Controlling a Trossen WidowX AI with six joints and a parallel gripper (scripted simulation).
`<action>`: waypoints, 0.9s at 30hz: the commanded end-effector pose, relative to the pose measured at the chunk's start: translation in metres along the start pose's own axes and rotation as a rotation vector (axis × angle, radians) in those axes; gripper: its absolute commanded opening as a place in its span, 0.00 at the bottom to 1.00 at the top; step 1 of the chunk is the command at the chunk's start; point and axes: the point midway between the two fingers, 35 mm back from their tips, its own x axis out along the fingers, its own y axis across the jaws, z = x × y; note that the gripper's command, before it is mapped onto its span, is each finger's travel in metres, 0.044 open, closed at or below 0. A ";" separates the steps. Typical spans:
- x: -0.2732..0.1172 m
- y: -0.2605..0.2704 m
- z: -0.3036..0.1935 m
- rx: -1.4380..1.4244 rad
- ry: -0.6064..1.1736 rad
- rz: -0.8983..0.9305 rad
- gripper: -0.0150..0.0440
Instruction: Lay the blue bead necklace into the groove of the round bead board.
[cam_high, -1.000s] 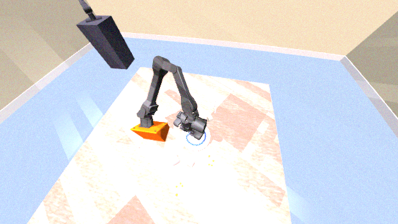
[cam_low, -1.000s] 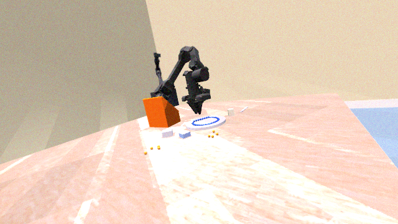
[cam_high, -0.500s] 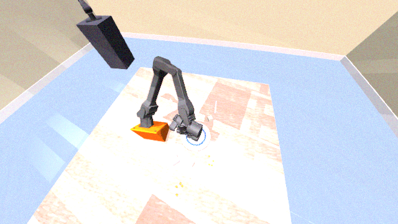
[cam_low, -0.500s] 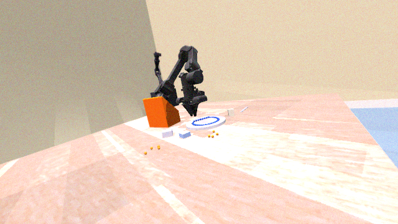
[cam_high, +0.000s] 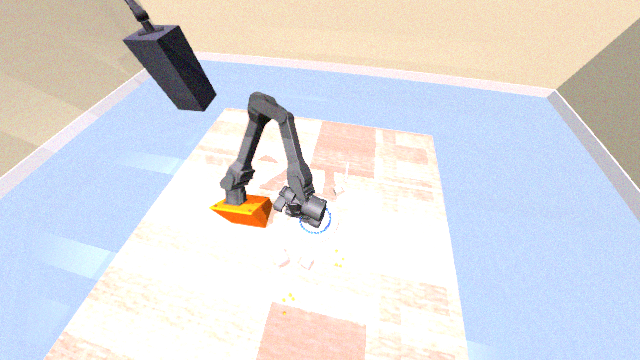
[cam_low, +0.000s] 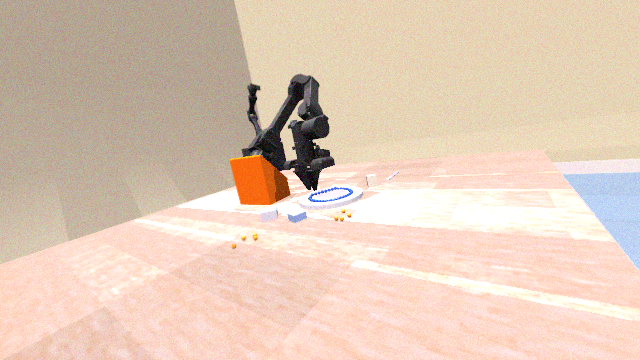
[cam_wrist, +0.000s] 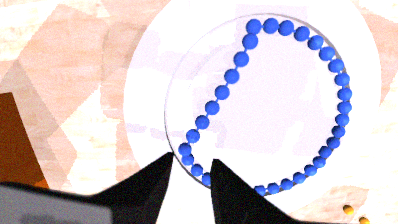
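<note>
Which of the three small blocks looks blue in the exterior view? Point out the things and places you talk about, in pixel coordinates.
The blue block (cam_high: 306, 262) (cam_low: 297, 216), lying between a whitish block (cam_high: 281, 259) (cam_low: 269, 214) and four orange beads (cam_high: 342, 259) (cam_low: 349, 215). Its color sets it apart: the other two look whitish.

The bent arm (cam_high: 272, 107) (cam_low: 300, 85) points its partly open, empty jaws (cam_low: 312, 189) downward
</note>
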 end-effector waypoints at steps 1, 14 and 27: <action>0.008 0.004 -0.001 0.011 -0.005 0.007 0.46; 0.019 0.006 -0.001 0.013 -0.007 0.010 0.46; 0.017 0.003 0.000 0.005 -0.003 0.006 0.25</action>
